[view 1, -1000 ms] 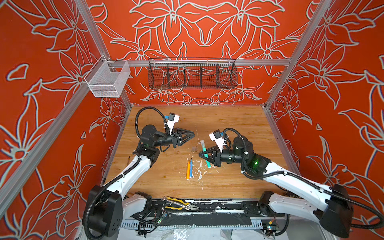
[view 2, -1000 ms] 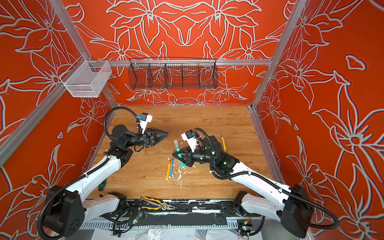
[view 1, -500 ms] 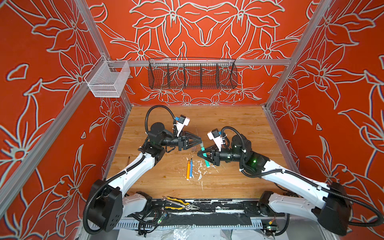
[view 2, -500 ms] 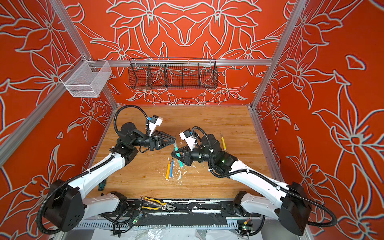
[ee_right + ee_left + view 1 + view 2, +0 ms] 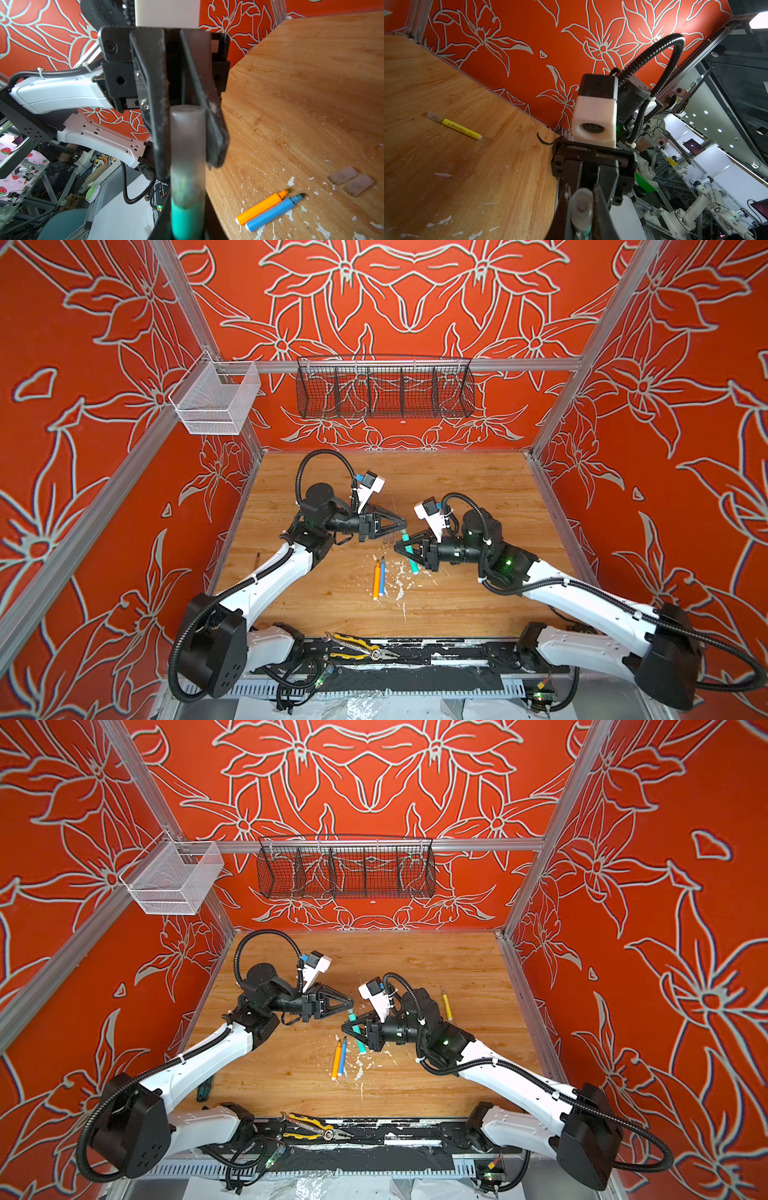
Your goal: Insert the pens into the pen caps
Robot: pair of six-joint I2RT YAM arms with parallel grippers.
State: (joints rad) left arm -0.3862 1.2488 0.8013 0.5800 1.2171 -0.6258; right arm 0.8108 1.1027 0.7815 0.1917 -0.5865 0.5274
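Note:
In both top views my right gripper (image 5: 401, 549) (image 5: 348, 1029) is shut on the green pen (image 5: 412, 562) (image 5: 359, 1042), held tilted above the table. A clear pen cap (image 5: 581, 207) (image 5: 187, 141) sits over the pen's upper end. My left gripper (image 5: 404, 526) (image 5: 351, 1006) (image 5: 581, 194) is shut on that cap, its fingers (image 5: 154, 108) on either side of it. The orange pen (image 5: 376, 580) (image 5: 261, 205) and the blue pen (image 5: 382, 577) (image 5: 272, 212) lie side by side, uncapped. Two loose caps (image 5: 351, 180) lie beyond them. The yellow pen (image 5: 446, 1005) (image 5: 460, 128) lies at the right, with a cap on it.
White flecks (image 5: 399, 583) are scattered around the pens. Yellow-and-black pliers (image 5: 357, 649) lie on the front rail, and a dark green screwdriver (image 5: 203, 1088) lies by the left wall. A black wire basket (image 5: 384, 389) and a white mesh basket (image 5: 216, 402) hang on the walls.
My left gripper moved right to meet the right one and shut on the cap at the green pen's upper end. The right gripper kept hold of the green pen and shifted slightly.

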